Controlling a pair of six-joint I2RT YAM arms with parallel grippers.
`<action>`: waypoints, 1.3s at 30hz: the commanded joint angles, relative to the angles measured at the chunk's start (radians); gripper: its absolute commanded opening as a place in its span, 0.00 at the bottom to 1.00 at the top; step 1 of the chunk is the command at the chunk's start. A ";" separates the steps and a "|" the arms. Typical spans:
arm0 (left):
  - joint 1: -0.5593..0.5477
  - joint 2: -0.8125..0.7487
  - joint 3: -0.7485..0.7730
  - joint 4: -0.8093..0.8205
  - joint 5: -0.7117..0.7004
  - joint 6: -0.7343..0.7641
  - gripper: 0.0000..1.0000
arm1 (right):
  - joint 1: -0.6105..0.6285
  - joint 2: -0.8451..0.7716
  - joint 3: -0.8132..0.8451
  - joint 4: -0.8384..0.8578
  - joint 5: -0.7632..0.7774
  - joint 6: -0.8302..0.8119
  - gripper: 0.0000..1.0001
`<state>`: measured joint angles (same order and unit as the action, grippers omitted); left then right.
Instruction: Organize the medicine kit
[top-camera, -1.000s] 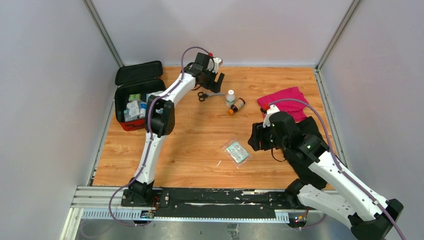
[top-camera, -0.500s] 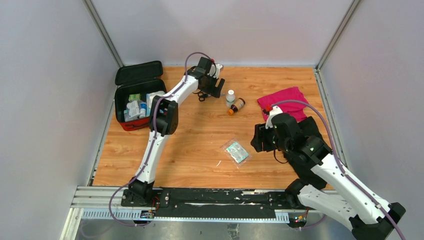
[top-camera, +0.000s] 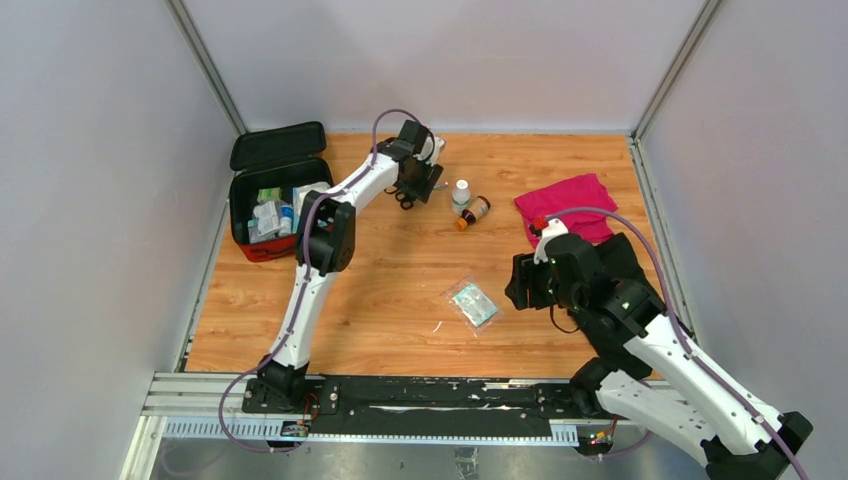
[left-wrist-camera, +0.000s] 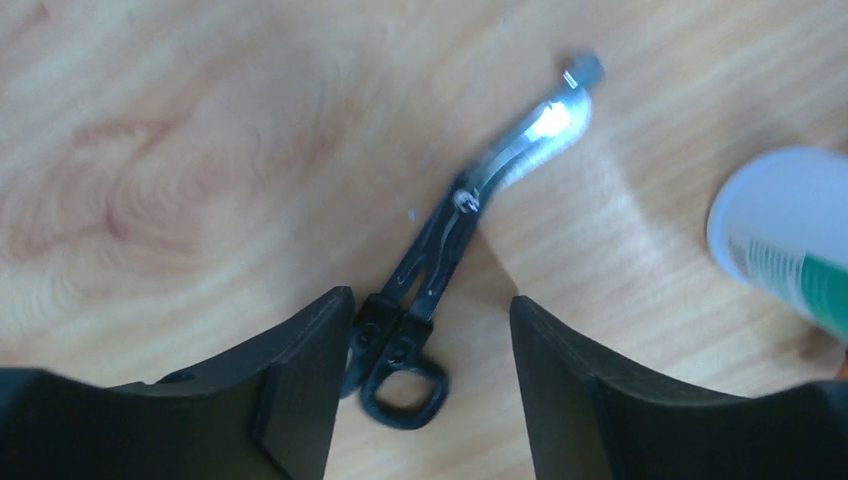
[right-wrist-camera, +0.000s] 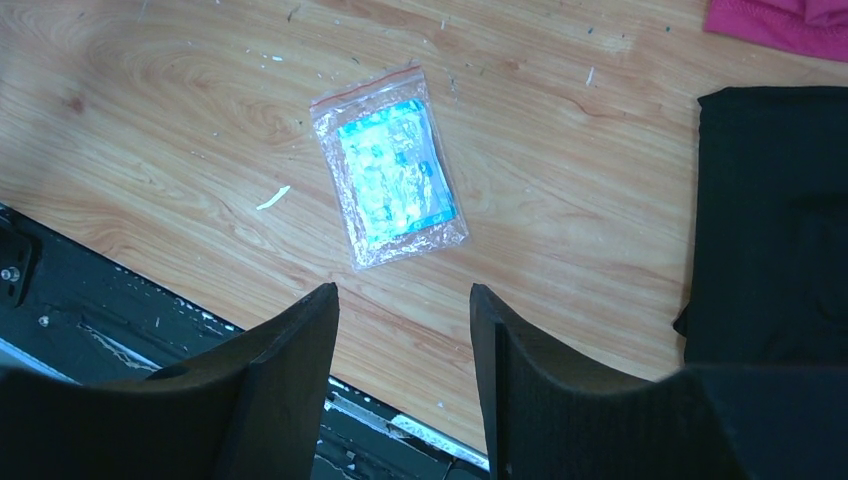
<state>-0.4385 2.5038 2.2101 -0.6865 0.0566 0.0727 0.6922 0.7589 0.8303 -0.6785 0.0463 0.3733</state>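
Observation:
The red medicine kit lies open at the table's left edge, lid back, with several boxes inside. My left gripper is open low over black scissors at the back middle. In the left wrist view the scissors lie between the open fingers, handle rings nearest the left finger, blades pointing away. My right gripper is open and empty above the table, right of a clear bag with a teal packet. The bag also shows in the right wrist view.
A white bottle stands beside a lying amber bottle right of the scissors; the white bottle shows in the left wrist view. A magenta cloth and a black cloth lie at the right.
My left gripper has come down and slightly left onto the scissors, which now sit between its fingers. My right gripper has drifted a little to the right.

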 joint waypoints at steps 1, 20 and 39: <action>-0.025 -0.066 -0.126 -0.122 -0.084 0.012 0.61 | 0.009 -0.021 -0.033 -0.014 0.020 -0.001 0.56; -0.133 -0.404 -0.732 -0.062 -0.161 -0.215 0.31 | 0.008 -0.046 -0.092 0.028 -0.004 0.021 0.56; -0.261 -0.857 -1.266 0.192 -0.036 -0.484 0.21 | 0.009 0.142 -0.111 0.203 -0.123 0.107 0.55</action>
<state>-0.6842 1.6741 0.9848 -0.5240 -0.0357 -0.3775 0.6922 0.8696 0.7338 -0.5343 -0.0280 0.4435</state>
